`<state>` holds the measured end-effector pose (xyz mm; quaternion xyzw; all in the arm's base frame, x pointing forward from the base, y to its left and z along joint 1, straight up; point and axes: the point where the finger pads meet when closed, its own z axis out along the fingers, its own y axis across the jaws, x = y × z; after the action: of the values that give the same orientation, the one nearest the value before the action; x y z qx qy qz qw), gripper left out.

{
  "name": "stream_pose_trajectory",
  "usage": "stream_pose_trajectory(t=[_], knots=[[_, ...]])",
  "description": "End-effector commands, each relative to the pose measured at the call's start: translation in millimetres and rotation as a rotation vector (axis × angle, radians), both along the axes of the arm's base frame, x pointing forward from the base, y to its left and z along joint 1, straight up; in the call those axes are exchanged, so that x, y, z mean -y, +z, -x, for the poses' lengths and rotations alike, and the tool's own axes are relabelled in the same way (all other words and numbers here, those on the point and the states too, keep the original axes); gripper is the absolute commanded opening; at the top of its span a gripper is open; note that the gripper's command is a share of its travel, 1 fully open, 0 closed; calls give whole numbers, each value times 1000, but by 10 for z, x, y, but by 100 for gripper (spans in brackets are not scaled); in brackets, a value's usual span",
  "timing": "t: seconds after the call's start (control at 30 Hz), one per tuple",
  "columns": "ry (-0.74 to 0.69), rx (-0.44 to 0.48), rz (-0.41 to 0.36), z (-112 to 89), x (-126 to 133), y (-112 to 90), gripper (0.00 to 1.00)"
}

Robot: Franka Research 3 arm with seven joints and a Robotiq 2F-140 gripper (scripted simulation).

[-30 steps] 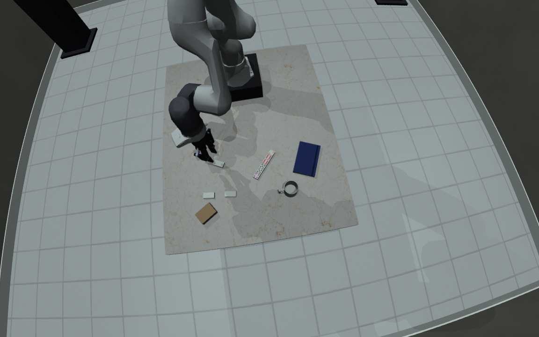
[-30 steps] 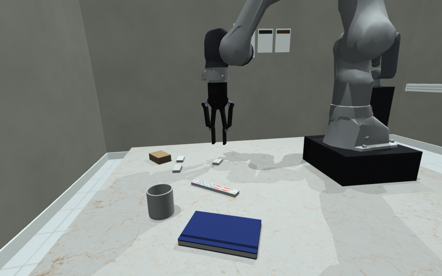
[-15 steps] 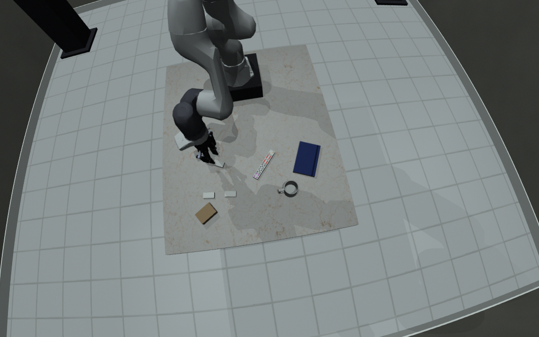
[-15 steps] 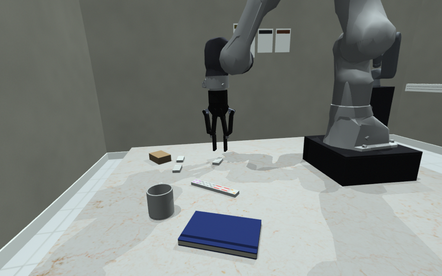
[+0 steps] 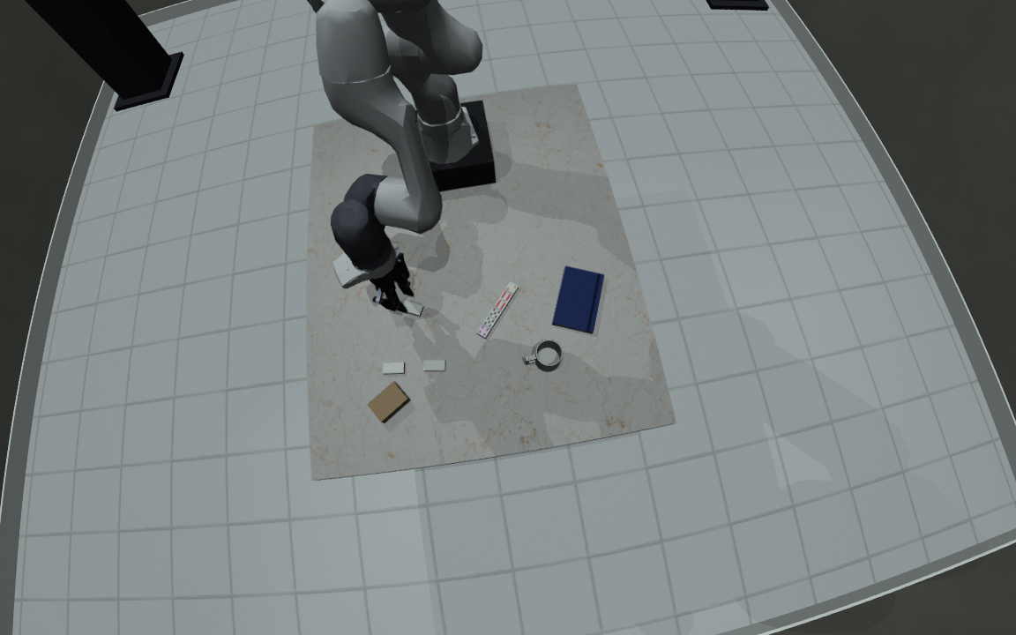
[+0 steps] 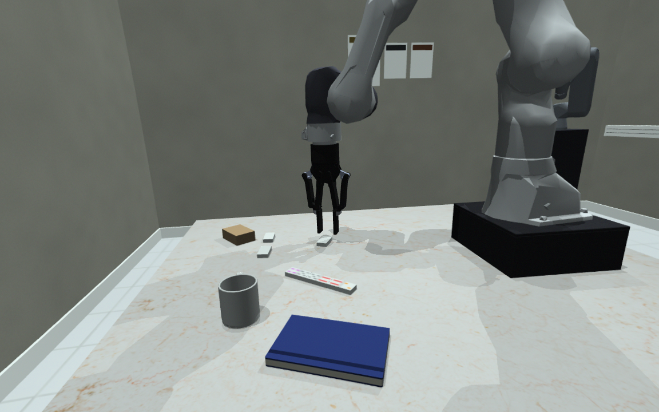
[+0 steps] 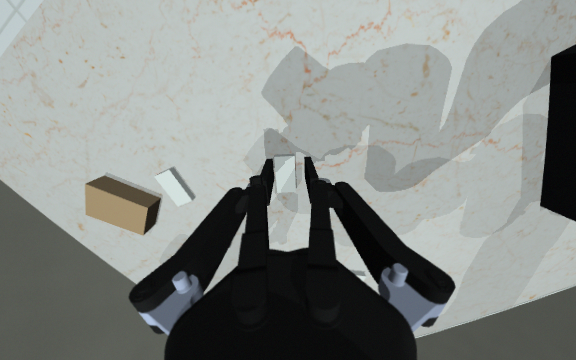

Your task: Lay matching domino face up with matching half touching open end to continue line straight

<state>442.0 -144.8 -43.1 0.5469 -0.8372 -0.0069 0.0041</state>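
The line of face-up dominoes (image 5: 496,310) lies in the middle of the marble table top and also shows in the exterior view (image 6: 320,279). Three white face-down dominoes lie to its left. One (image 5: 413,309) lies flat under my gripper (image 5: 395,302). The other two (image 5: 393,367) (image 5: 433,364) lie side by side nearer the front. My gripper (image 6: 326,230) points straight down, its fingers a narrow gap apart, with the tips just above that domino (image 6: 324,240). In the wrist view the domino (image 7: 284,172) shows between the fingertips. Nothing is held.
A brown box (image 5: 388,401) sits by the two front dominoes. A grey mug (image 5: 547,354) and a blue book (image 5: 578,299) stand to the right of the line. The black robot base (image 5: 460,158) is at the back.
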Motion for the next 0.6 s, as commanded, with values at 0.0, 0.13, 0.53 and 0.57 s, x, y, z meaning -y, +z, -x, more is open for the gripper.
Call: stream_pose_trajectory(t=[0.0, 0.13, 0.53, 0.57], knots=[[-7, 14, 3, -51, 11, -26, 34], [-7, 14, 3, -51, 11, -41, 34], [-7, 14, 3, -51, 11, -66, 34], [-7, 14, 3, -51, 11, -66, 34]])
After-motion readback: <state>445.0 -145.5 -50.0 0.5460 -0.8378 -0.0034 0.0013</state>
